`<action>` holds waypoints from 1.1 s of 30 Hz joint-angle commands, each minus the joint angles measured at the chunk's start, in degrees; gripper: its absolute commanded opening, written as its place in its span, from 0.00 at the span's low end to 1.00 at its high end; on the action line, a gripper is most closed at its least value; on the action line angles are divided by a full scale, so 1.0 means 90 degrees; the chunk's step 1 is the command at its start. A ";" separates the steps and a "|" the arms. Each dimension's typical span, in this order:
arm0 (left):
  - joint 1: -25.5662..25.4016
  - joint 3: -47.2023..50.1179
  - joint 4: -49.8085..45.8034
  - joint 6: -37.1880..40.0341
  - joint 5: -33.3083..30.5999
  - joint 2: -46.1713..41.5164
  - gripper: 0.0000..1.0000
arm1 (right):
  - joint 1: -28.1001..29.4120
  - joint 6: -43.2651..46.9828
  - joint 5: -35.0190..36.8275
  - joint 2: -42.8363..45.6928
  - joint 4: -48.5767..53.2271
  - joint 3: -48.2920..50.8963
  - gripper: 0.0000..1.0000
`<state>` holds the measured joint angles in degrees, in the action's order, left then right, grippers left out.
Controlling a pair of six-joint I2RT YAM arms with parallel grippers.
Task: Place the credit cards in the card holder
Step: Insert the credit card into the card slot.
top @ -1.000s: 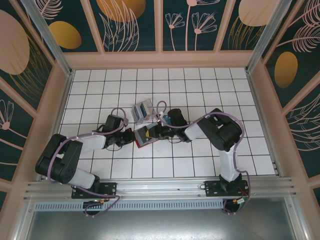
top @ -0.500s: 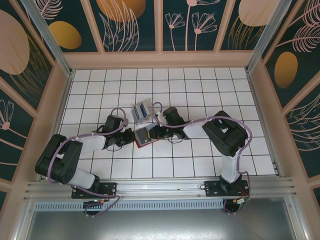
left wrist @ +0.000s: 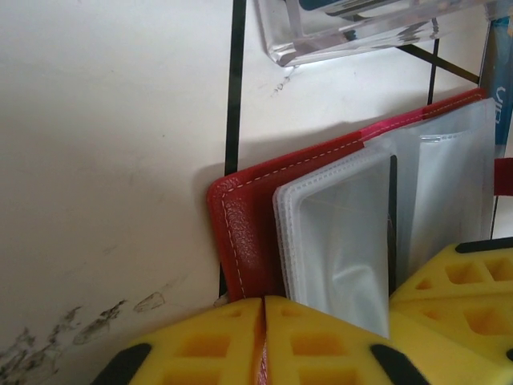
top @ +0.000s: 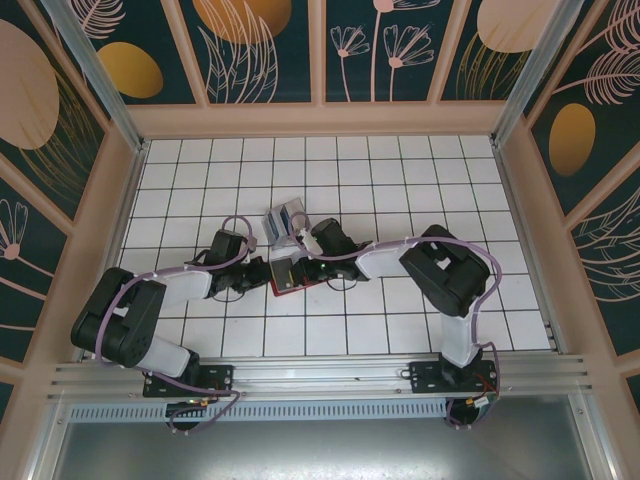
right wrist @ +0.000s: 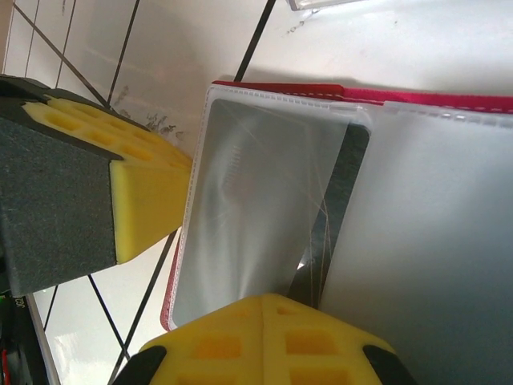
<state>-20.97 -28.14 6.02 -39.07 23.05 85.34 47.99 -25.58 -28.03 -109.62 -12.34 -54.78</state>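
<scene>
From the top view, the left gripper (top: 258, 275) and right gripper (top: 300, 262) meet from opposite sides at the red holder (top: 283, 275), which lies open on the tiles (top: 400, 180) between their tips. Just beyond the right gripper's tip sits a clear box (top: 283, 222) with blue cards (top: 290, 214) inside it. How either pair of jaws stands cannot be told from here.

At the left wrist, the left gripper (left wrist: 264, 329) has its yellow pads pressed together on the near edge of the holder (left wrist: 240, 233). The red cover runs in under the pads and a sliver of red shows in the seam. Clear pockets (left wrist: 337, 233) fan up ahead and to the right of the pads. Further ahead stands the corner of the box (left wrist: 353, 36). A blue card (left wrist: 502, 88) shows at the far right, beyond the pockets. The right gripper's yellow fingers (left wrist: 449, 277) sit just right of the pads, against the pockets.

At the right wrist, the right gripper (right wrist: 263, 317) is closed, pad against pad, at the near edge of the pockets (right wrist: 256, 192). Whether a pocket leaf is caught between them cannot be told. A dark strip (right wrist: 341, 192) runs from the seam up between two pockets. The holder (right wrist: 401, 95) shows its red rim ahead. The left gripper's fingers (right wrist: 136, 184) are to the left, touching the holder's side.
</scene>
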 commanded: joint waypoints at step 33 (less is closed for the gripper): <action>0.0367 0.0565 0.0191 -0.0509 0.0205 -0.0198 0.67 | 0.0049 0.0497 0.2389 0.0615 0.2684 -0.0929 0.05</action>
<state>-16.45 -25.52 -0.99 -42.72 19.42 76.23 49.06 -21.30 2.17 -105.69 15.73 -65.32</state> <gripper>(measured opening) 0.674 0.056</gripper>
